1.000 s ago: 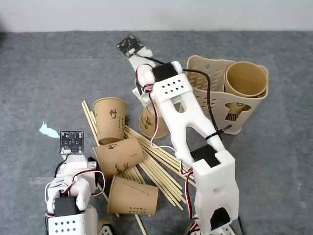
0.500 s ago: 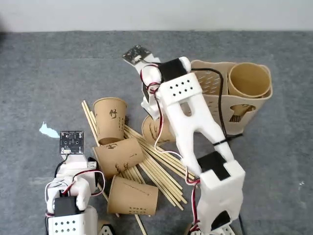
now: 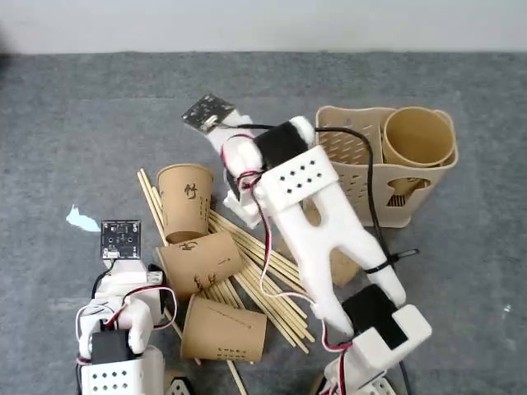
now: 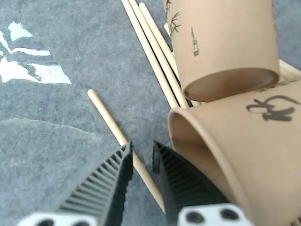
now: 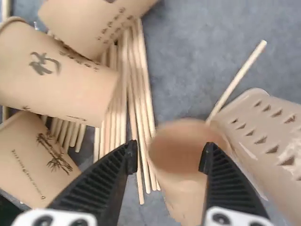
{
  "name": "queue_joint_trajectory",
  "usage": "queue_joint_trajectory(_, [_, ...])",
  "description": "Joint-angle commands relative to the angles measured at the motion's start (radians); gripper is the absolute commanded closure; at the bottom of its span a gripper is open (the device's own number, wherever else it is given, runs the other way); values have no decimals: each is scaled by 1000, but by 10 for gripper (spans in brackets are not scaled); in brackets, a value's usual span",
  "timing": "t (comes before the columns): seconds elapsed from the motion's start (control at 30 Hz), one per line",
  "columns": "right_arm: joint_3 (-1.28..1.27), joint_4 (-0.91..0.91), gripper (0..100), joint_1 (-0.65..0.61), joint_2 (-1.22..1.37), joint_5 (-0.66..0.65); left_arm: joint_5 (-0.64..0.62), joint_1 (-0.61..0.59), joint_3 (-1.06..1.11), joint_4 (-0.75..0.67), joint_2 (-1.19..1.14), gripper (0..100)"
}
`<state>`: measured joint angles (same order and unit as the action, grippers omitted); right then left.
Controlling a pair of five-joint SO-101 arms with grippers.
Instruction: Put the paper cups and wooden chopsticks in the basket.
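One grey table [image 3: 74, 115] carries everything; the right arm [image 3: 321, 222], the biggest thing on it, stretches from the lower right of the high view up to the centre; its gripper [image 5: 169, 150] has the jaws part open, and a blurred cup [image 5: 181, 155] shows in the gap between them, though I cannot tell whether they touch it; in the high view that cup lies under the arm, just beside the basket [image 3: 387, 181], which stands at the upper right; the left arm [image 3: 119, 329] sits at the lower left, its gripper [image 4: 141, 149] low over the table, jaws nearly together with a thin gap, pinching nothing; a nested cup [image 3: 418, 136] stands upright in the basket's right end; three more lie left of centre, the upper cup [image 3: 185, 202], the middle cup [image 3: 200, 262] and the lower cup [image 3: 224, 329], the last two on their sides across the chopsticks [image 3: 263, 276], which fan from upper left to lower right; a single chopstick [image 4: 110, 120] runs beneath the left jaws; a pale blue scrap [image 3: 81, 218] lies at the far left.
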<state>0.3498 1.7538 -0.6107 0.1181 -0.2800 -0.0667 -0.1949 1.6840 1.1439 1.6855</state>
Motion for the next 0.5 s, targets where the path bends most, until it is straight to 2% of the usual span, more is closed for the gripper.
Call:
queue_joint_trajectory(0.0, [2,27,779,-21,-45,5,8,-8,-10,-9,3,923])
queue_joint_trajectory(0.33, [104,1,779,-122,-96,9,6,-8,-10,-9,3,923])
queue_joint_trajectory(0.47, [115,30,779,-124,-168,6,6,-8,-10,-9,3,923])
